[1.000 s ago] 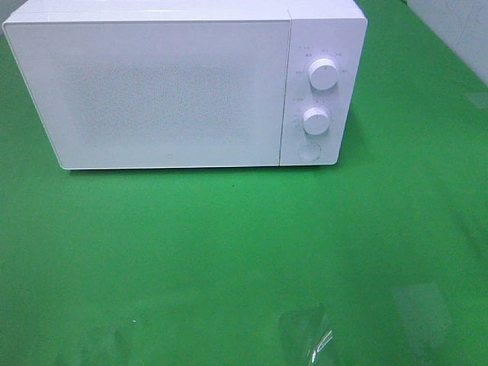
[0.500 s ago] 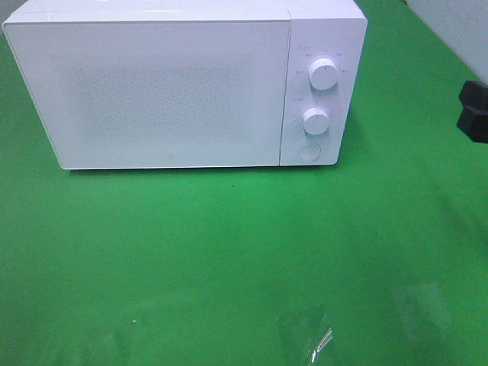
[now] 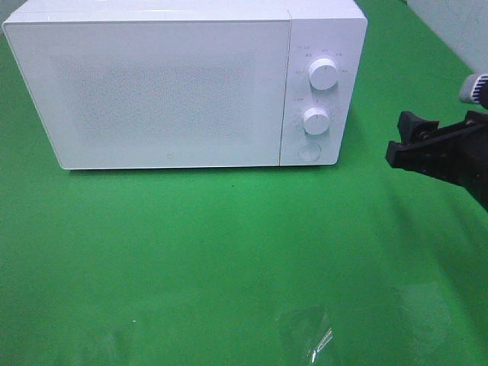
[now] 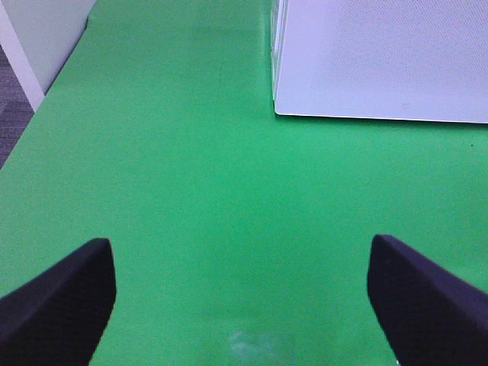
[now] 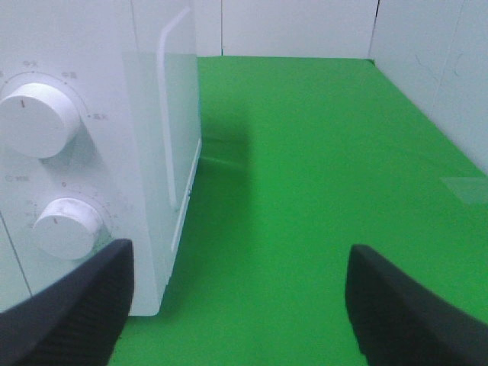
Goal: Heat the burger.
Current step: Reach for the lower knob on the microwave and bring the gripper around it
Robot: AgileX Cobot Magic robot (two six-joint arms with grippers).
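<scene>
The right tool (image 3: 400,139) stood at the right edge of the high view, held above the green tabletop (image 3: 229,252). Its black fingers (image 5: 69,320) pointed toward the control side of the microwave (image 3: 168,91). They were spread wide with nothing between them, and they touched nothing. The microwave's control panel and side wall stood just ahead of this tool, with a gap between.

The left tool (image 4: 240,305) showed only in its own wrist view. It hovered low over the tabletop, its two fingers (image 4: 57,305) also spread wide and empty. The lower front corner of the microwave lay ahead of it and off to one side, well apart.

By count there were two tools and one white microwave. The microwave's panel carried two round knobs, an upper knob (image 3: 324,76) and a lower knob (image 3: 316,120). One round button (image 3: 309,150) sat below them.

The microwave was the only container in sight. Its door was shut, and the pale speckled door panel hid whatever was inside. The burger could not be seen in any view, neither between the fingers of either tool nor on the tabletop around them.
</scene>
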